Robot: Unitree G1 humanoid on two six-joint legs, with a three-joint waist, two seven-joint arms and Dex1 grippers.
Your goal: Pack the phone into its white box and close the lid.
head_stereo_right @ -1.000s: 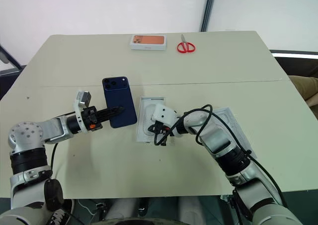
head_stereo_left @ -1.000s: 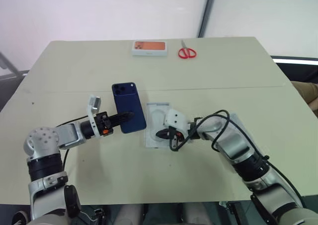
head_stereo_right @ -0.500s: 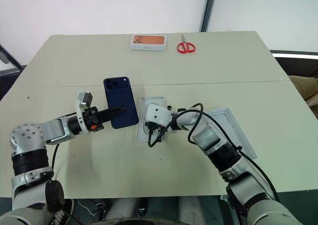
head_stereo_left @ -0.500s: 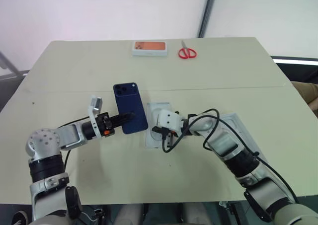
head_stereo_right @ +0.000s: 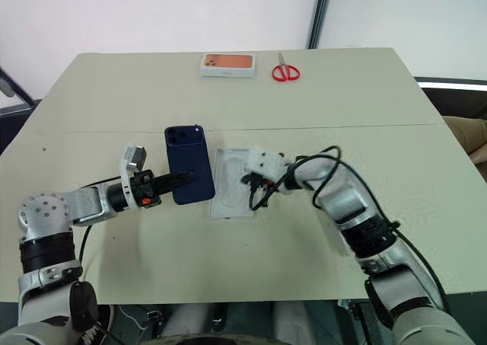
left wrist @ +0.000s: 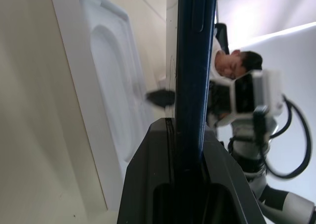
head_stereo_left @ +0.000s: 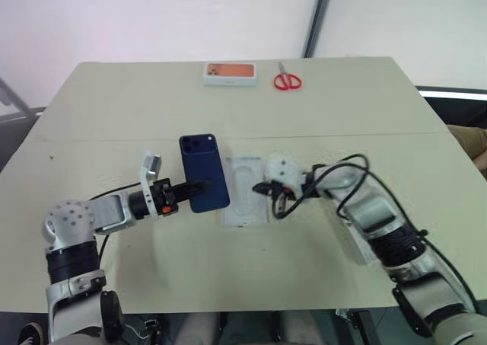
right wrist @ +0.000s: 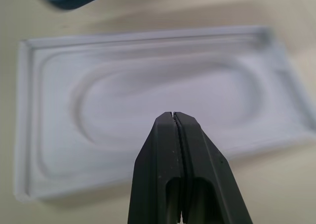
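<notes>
Left hand [head_stereo_left: 199,186] clamped on the phone [head_stereo_left: 204,172], holding it roughly flat, back up, above the table [head_stereo_left: 152,109]. Right hand [right wrist: 173,116] fully closed and empty, tips over the white insert tray [head_stereo_left: 246,190], which lies flat just right of the phone.

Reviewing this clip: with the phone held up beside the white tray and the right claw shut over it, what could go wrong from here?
The left claw pinches the phone by one edge, so it might slip or pivot. The shut right claw hangs just over the white tray and could nudge it. Both claws are close together beside the tray and may collide.
</notes>
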